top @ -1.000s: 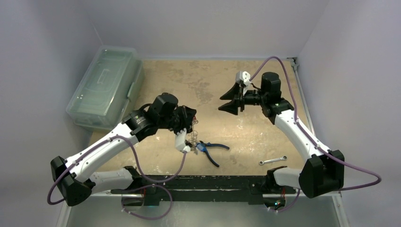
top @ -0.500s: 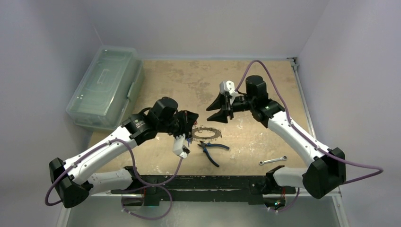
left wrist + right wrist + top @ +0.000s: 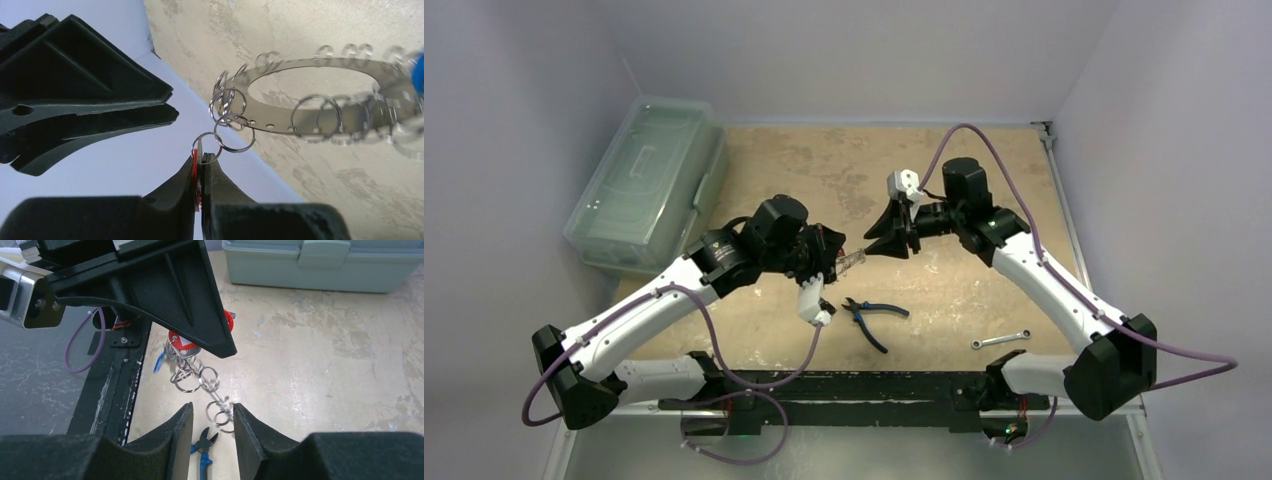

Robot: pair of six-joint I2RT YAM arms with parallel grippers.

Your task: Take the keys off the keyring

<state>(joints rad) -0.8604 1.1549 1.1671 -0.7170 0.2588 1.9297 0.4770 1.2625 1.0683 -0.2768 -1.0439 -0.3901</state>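
Observation:
My left gripper is shut on a red-tagged key and holds the keyring up off the table. In the left wrist view the keyring is a flat silver ring strung with several small split rings; other keys are blurred. My right gripper is open, right at the ring's far end. In the right wrist view its jaws stand apart around the ring's hanging split rings, not touching them. The red tag shows under the left gripper.
Blue-handled pliers lie on the table below the grippers and show in the right wrist view. A silver wrench lies at the front right. A clear lidded box stands at the back left. The black front rail runs between the arm bases.
The keyring hung below my left gripper, swung out flat, and now stretches toward my right gripper. The right gripper has moved left to the ring's end.

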